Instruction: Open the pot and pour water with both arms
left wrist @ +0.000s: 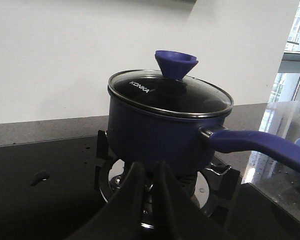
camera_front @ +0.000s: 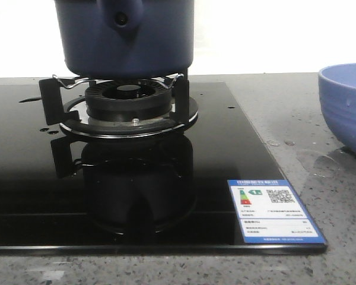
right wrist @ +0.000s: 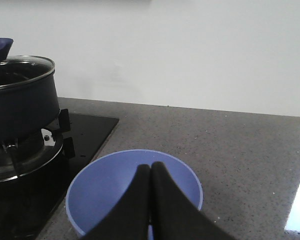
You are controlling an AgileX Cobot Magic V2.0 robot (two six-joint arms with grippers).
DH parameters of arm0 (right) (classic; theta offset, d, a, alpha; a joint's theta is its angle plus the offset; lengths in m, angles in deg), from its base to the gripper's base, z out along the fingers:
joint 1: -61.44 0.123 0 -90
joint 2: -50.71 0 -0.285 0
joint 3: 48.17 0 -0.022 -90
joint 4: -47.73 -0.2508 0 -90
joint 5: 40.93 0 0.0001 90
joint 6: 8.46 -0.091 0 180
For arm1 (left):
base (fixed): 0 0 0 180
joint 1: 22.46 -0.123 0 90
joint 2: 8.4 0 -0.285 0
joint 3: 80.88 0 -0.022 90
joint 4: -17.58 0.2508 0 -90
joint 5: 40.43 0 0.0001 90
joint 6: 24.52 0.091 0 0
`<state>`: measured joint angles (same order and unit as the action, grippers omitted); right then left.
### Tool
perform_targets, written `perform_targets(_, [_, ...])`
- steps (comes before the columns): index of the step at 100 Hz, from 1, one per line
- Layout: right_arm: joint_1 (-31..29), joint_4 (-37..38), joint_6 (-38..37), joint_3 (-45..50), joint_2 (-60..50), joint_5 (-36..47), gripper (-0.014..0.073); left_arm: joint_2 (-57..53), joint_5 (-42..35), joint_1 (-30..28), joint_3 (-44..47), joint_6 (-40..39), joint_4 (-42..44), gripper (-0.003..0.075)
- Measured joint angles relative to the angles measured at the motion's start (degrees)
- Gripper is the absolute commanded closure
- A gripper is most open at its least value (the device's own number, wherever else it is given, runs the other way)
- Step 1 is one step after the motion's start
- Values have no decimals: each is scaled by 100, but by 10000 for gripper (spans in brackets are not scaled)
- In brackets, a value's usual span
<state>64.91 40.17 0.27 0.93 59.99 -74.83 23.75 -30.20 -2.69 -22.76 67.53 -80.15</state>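
Now lidded pot (left wrist: 160, 135) on burner (camera_front: 129, 98); left fingers (left wrist: 149, 187) nearly closed, right fingers (right wrist: 150, 195) closed, both empty.

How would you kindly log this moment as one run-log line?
pot: on burner, lid on | bowl: on counter, right of stove | left end effector: shut, empty | right end effector: shut, empty

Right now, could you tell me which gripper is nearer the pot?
Left. The left gripper sits shut just in front of the pot on the burner; the right gripper hangs shut over the bowl beside the stove.
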Motion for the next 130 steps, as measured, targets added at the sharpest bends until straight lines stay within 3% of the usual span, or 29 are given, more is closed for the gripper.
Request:
perform_targets(8, [0, 0, 0, 0, 0, 0, 657, -128, -83, 0, 0, -119, 559, 741])
perform_targets(15, [0, 0, 0, 0, 0, 0, 657, -297, -127, 0, 0, -804, 1571, 741])
perform_targets(20, [0, 0, 0, 0, 0, 0, 657, -424, -127, -24, 0, -1684, 2742, 741])
perform_targets(34, [0, 0, 0, 0, 0, 0, 657, -790, 35, -232, 110, -5059, 6296, 741])
perform_targets(39, [0, 0, 0, 0, 0, 0, 657, -930, 89, -338, 233, -6209, 7279, 741])
perform_targets(48, [0, 4, 0, 0, 0, 0, 657, -1151, 154, -563, 501, -7262, 8364, 741])
perform_targets(81, [0, 4, 0, 0, 0, 0, 657, -2288, 19, -1377, 1936, -8215, 8950, 741])
perform_targets(105, [0, 14, 0, 0, 0, 0, 657, -2460, 833, -1762, 1937, -8382, 9172, 741])
perform_targets(130, [0, 14, 12, 0, 0, 0, 657, -2460, 857, -1875, 1937, -8399, 9207, 741])
